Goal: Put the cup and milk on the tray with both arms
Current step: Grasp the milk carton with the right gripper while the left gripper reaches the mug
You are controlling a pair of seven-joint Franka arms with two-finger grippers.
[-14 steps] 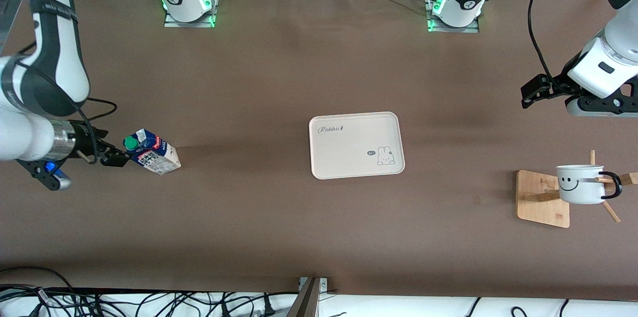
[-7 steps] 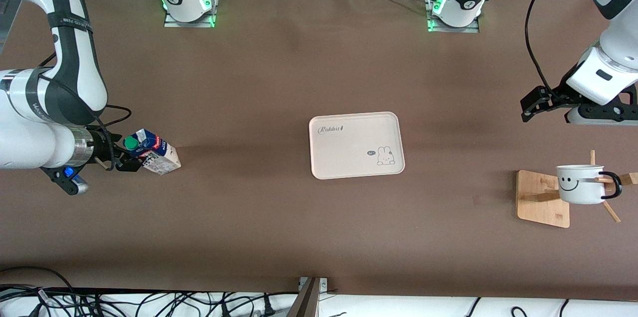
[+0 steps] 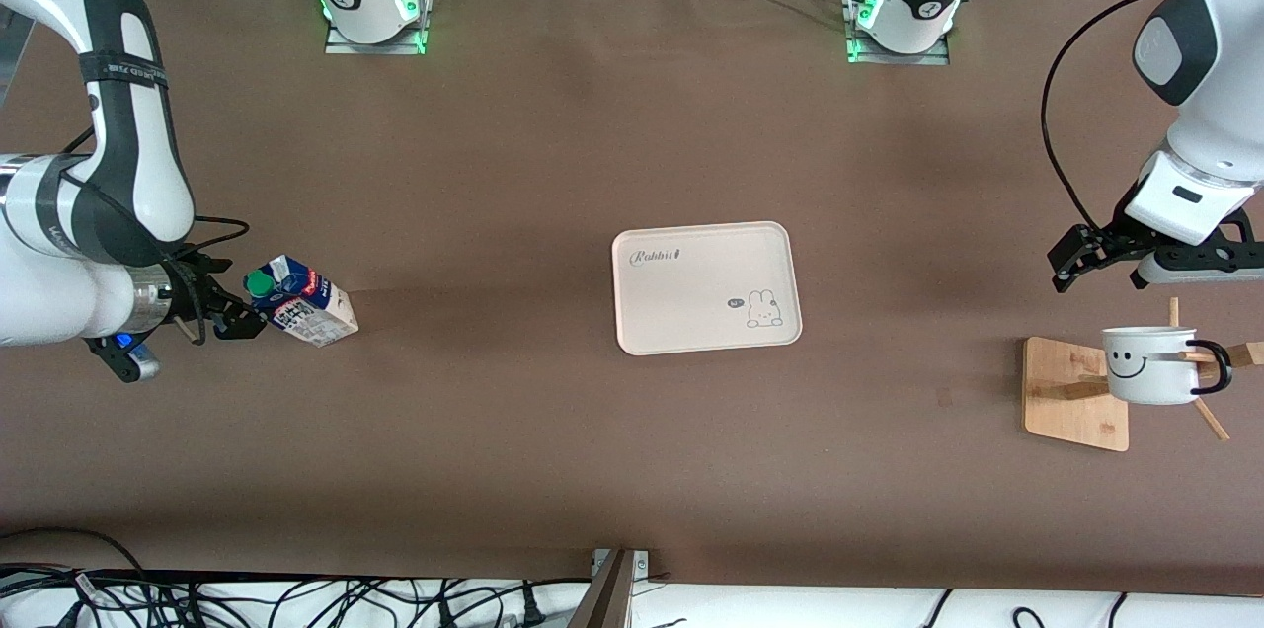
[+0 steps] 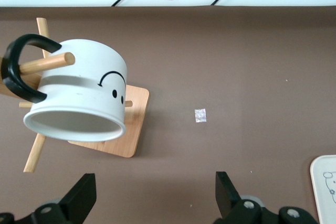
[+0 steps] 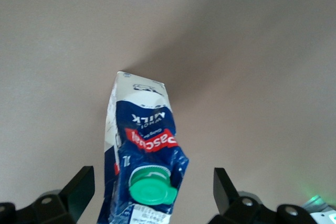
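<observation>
Where readable, milk (image 5: pixel 144 150) says "MILK", tray (image 3: pixel 703 287) says "Rabbit".

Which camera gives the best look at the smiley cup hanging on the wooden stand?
The left wrist view: the cup is large in it, showing its rim, face and black handle hooked over a peg. The front view shows the cup small, on the wooden stand. The right wrist view shows none of it.

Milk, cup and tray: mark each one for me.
milk (image 3: pixel 301 309), front view, on its printed side panel.
cup (image 3: pixel 1145 366), front view, on its smiley-face side.
tray (image 3: pixel 691 297), front view, on its bare floor.
</observation>
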